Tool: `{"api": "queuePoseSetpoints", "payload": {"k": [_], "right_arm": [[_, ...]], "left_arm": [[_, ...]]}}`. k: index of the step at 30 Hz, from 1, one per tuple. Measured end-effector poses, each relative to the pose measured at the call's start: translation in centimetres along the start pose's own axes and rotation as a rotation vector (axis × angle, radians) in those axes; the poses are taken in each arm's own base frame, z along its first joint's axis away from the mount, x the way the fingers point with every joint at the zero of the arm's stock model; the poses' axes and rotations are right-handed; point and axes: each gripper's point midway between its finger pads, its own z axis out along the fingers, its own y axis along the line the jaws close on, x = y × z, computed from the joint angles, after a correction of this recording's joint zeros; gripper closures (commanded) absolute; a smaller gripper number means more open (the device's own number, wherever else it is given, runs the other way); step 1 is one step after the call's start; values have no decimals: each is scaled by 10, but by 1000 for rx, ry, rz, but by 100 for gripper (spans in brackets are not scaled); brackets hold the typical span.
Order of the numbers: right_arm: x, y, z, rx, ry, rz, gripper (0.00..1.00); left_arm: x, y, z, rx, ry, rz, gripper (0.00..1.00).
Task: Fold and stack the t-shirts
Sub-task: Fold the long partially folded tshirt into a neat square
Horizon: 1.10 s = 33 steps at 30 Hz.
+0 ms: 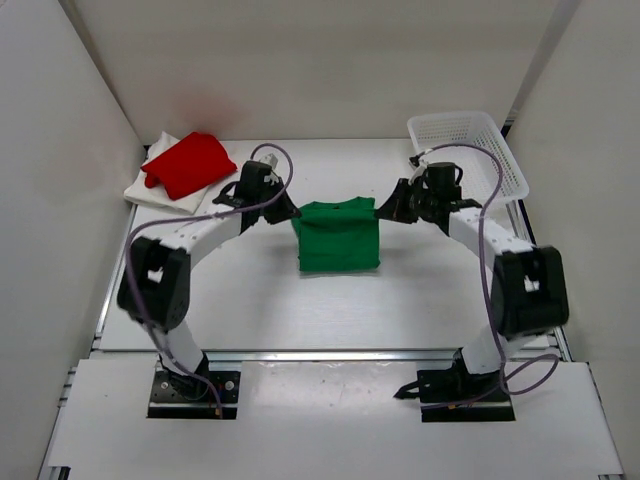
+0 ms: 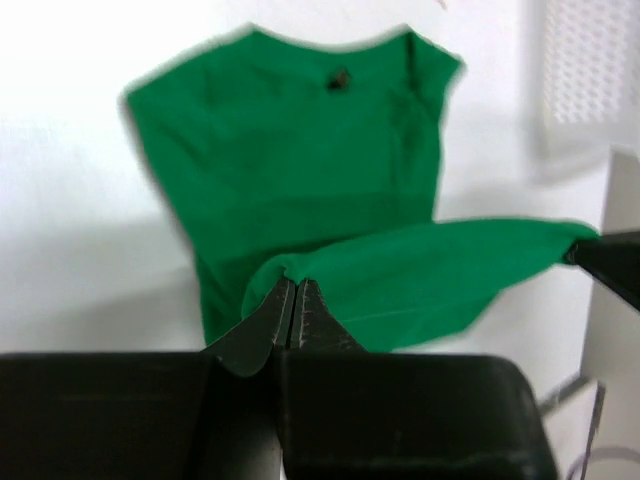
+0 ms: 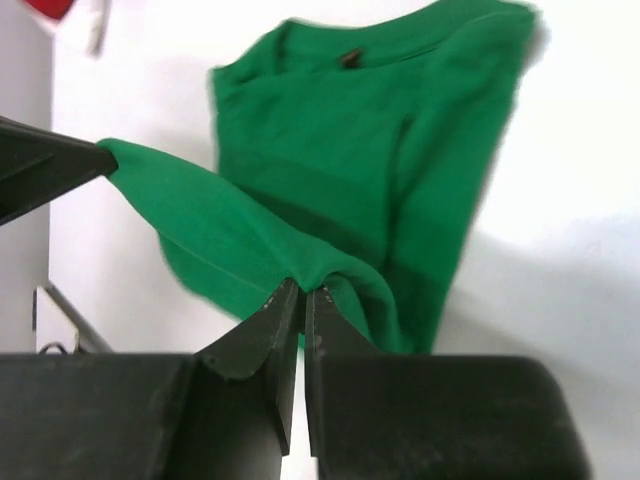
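We see the green t-shirt [image 1: 338, 238] left of the basket [image 1: 470, 140], its raised edge stretched between our left gripper [image 2: 296, 305] and right gripper [image 3: 298, 300], both clamped on it; collar label [image 2: 339, 79] unreadable.

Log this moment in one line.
green t-shirt: edge lifted | left gripper: shut on it | right gripper: shut on it | red t-shirt: atop white t-shirt

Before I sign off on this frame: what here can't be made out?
- White t-shirt, top view: mostly under the red t-shirt, so its fold is hidden.
- Dark mark at the green t-shirt collar, wrist views: blurred, unreadable.
- Basket, left wrist view: blurred, cut off by the right edge.
- Left hand and right hand, top view: tips too small; the pinch shows only in the wrist views.
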Motion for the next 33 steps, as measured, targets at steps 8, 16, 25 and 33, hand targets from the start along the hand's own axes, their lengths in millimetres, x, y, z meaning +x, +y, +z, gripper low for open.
{"api": "queuePoseSetpoints", "payload": {"k": [8, 16, 25, 33], "right_arm": [[-27, -51, 73, -3, 96, 87, 99], [-85, -48, 102, -41, 33, 39, 53], [-45, -31, 78, -16, 30, 5, 100], [45, -32, 87, -47, 152, 46, 100]], "left_arm": [[-45, 32, 65, -73, -15, -80, 96], [-84, 55, 72, -67, -104, -164, 64], [-77, 29, 56, -16, -150, -132, 71], [71, -6, 66, 87, 64, -54, 81]]}}
